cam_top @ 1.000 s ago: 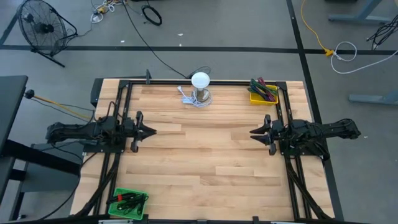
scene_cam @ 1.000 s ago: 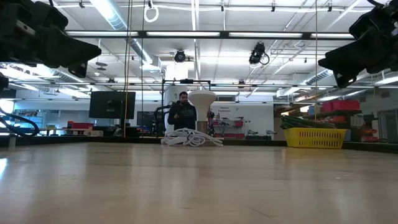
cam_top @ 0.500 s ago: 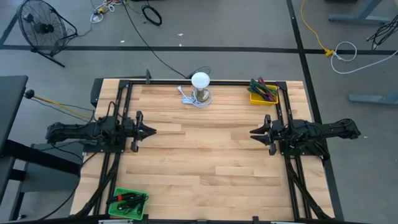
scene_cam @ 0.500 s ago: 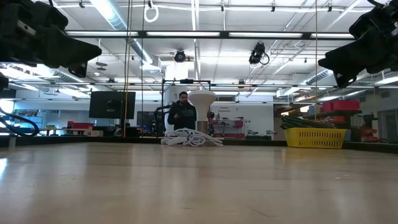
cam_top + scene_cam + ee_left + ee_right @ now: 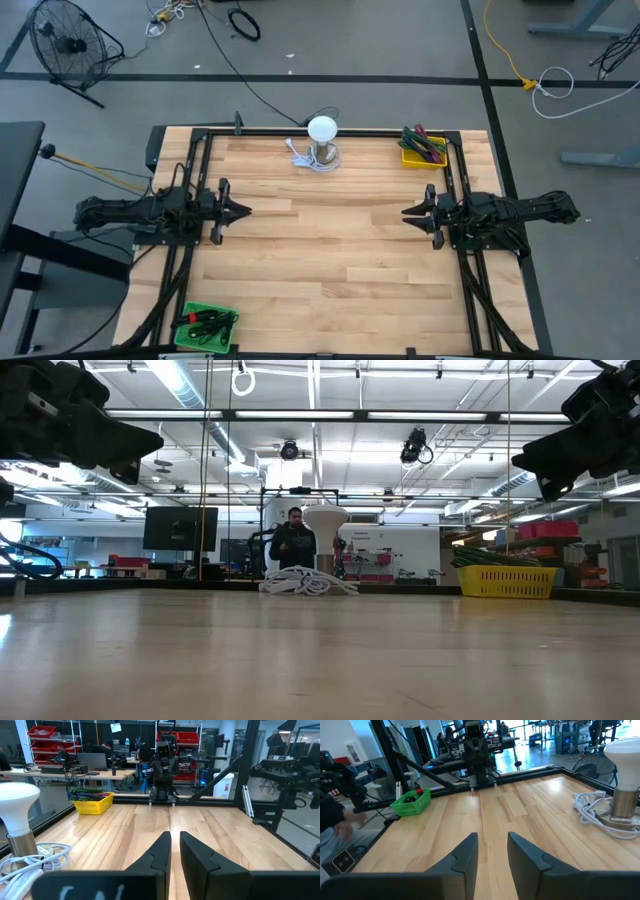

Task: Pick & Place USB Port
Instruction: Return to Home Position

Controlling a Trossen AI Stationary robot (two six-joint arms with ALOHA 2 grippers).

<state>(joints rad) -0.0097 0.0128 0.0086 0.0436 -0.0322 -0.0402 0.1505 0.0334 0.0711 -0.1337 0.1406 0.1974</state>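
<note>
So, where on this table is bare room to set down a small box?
The wide middle of the table, between the left gripper and the right gripper, is bare; so is the near edge beside the green bin. The far edge is crowded: the lamp, its white cable, and the yellow bin.

Parted fingers (image 5: 465,854) over the wooden table (image 5: 530,815), green bin (image 5: 411,803) at near edge

Bright overhead strip lights (image 5: 170,380), soft shadows.
</note>
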